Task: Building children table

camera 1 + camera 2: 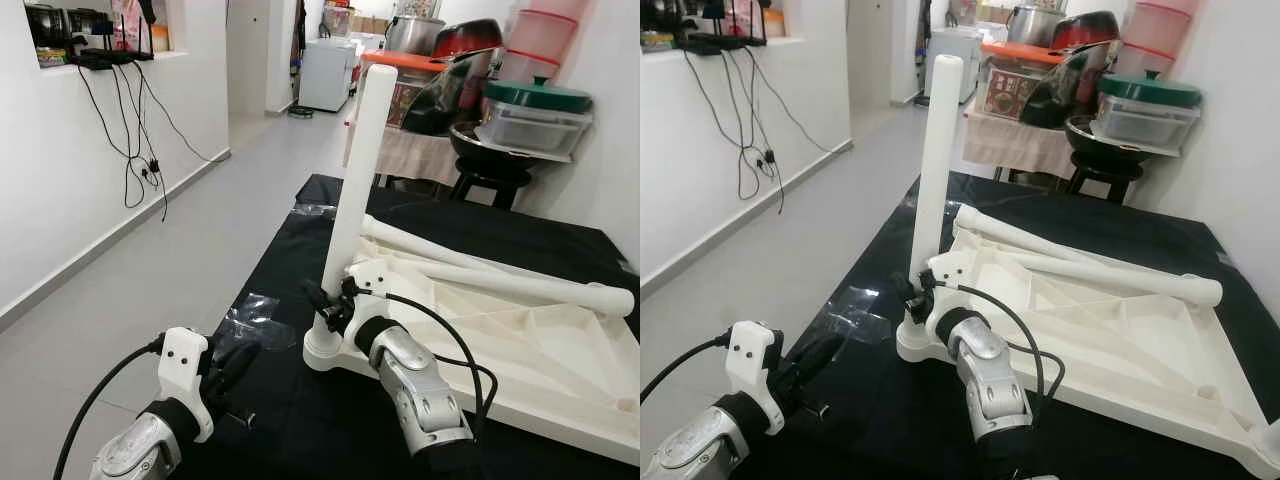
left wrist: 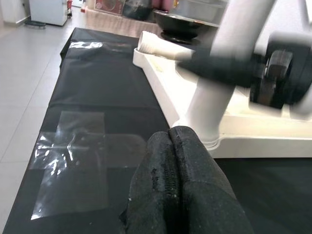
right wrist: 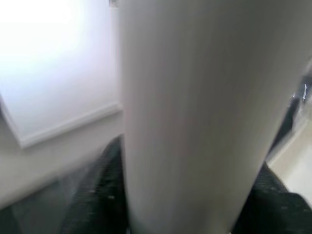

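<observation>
My right gripper has its jaws clamped on the upright leg near its socket, centre frame. My left gripper, jaws together, idles at lower left, farther from the leg.

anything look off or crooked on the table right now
The upright leg in the corner socket of the upturned tabletop leans instead of standing plumb, with the right gripper closed around its base. Two more legs lie loose on the tabletop.

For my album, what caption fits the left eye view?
Right pincer grips an upright white table leg standing in the overturned white tabletop on black cloth.
</observation>
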Available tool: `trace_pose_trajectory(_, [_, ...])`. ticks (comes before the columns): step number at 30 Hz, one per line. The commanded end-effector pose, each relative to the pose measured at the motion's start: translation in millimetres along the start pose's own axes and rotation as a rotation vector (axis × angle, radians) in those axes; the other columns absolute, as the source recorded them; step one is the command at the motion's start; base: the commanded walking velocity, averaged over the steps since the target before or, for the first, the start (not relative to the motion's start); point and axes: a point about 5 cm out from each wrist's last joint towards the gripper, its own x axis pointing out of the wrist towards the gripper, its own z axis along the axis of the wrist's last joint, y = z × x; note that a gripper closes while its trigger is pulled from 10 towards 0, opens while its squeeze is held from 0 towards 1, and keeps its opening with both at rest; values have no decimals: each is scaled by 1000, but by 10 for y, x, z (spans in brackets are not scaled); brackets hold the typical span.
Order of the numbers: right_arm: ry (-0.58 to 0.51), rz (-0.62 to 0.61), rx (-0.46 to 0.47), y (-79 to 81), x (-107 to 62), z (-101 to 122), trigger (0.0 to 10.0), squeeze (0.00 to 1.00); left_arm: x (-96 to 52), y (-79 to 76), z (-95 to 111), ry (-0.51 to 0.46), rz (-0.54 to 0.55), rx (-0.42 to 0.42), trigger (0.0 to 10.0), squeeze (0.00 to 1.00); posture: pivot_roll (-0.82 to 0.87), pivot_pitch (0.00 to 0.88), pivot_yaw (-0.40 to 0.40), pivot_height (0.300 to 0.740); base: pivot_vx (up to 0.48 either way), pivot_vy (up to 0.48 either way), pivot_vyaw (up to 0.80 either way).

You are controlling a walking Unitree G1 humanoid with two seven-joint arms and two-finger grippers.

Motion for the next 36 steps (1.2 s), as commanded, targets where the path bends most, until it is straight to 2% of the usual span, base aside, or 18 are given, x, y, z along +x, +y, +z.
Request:
trace_pose_trajectory(1, [31, 17, 22, 5, -16, -46, 10000, 1000, 9, -25, -7, 8, -5, -1, 10000, 0, 120, 0, -101, 740, 0, 0, 0])
trace_pose_trajectory(3, [-32, 214, 11, 102, -1, 188, 10000, 1000, 17, -21, -8, 11, -11, -3, 10000, 0, 113, 0, -102, 740, 0, 0, 0])
trace_pose_trajectory(4, [-32, 214, 11, 102, -1, 188, 10000, 1000, 17, -21, -8, 11, -11, -3, 10000, 0, 113, 0, -102, 740, 0, 0, 0])
trace_pose_trajectory(5, [-55, 295, -7, 121, 6, 277, 10000, 1000, 22, -20, -11, 12, -13, -4, 10000, 0, 113, 0, -102, 740, 0, 0, 0])
trace_pose_trajectory(6, [-75, 405, -58, 123, 8, 377, 10000, 59, 27, -21, -14, 12, -14, -5, 10000, 0, 114, 0, -103, 740, 0, 0, 0])
trace_pose_trajectory(7, [-75, 405, -58, 123, 8, 377, 10000, 59, 27, -21, -14, 12, -14, -5, 10000, 0, 114, 0, -103, 740, 0, 0, 0])
trace_pose_trajectory(8, [-93, 513, -117, 95, 4, 465, 10000, 0, 33, -20, -17, 12, -15, -6, 10000, 0, 116, 0, -105, 740, 0, 0, 0])
trace_pose_trajectory(10, [-99, 654, -200, 13, 13, 583, 10000, 0, 41, -21, -21, 12, -16, -6, 10000, 0, 121, 0, -106, 740, 0, 0, 0])
trace_pose_trajectory(11, [-99, 654, -200, 13, 13, 583, 10000, 0, 41, -21, -21, 12, -16, -6, 10000, 0, 121, 0, -106, 740, 0, 0, 0])
trace_pose_trajectory(12, [-90, 746, -223, -69, 34, 680, 10000, 0, 46, -22, -25, 12, -15, -6, 10000, 0, 128, 0, -111, 740, 0, 0, 0])
trace_pose_trajectory(13, [-90, 746, -223, -69, 34, 680, 10000, 0, 46, -22, -25, 12, -15, -6, 10000, 0, 128, 0, -111, 740, 0, 0, 0])
trace_pose_trajectory(15, [-76, 830, -203, -123, 43, 743, 10000, 0, 48, -23, -28, 12, -13, -5, 10000, 0, 131, 0, -112, 740, 0, 0, 0])
trace_pose_trajectory(20, [-39, 890, -171, -211, 74, 750, 10000, 0, 49, -24, -30, 12, -12, -5, 10000, 0, 134, 0, -110, 740, 0, 0, 0])
trace_pose_trajectory(21, [-31, 899, -146, -247, 86, 746, 0, 0, 49, -25, -31, 13, -12, -6, 10000, 0, 135, 0, -110, 740, 0, 0, 0])
trace_pose_trajectory(29, [-17, 911, -108, -337, 84, 685, 0, 0, 35, -30, -37, 16, -14, -8, 10000, 0, 132, 0, -109, 740, 0, 0, 0])
trace_pose_trajectory(32, [-44, 863, -154, -367, 23, 650, 0, 0, 29, -37, -40, 17, -15, -9, 10000, 0, 126, 0, -111, 740, 0, 0, 0])
trace_pose_trajectory(34, [-54, 814, -160, -390, 3, 646, 0, 0, 26, -39, -40, 17, -15, -9, 10000, 0, 120, 0, -113, 740, 0, 0, 0])
trace_pose_trajectory(36, [-75, 621, -157, -427, -22, 599, 0, 0, 16, -41, -42, 18, -16, -10, 10000, 0, 120, 0, -122, 740, 0, 0, 0])
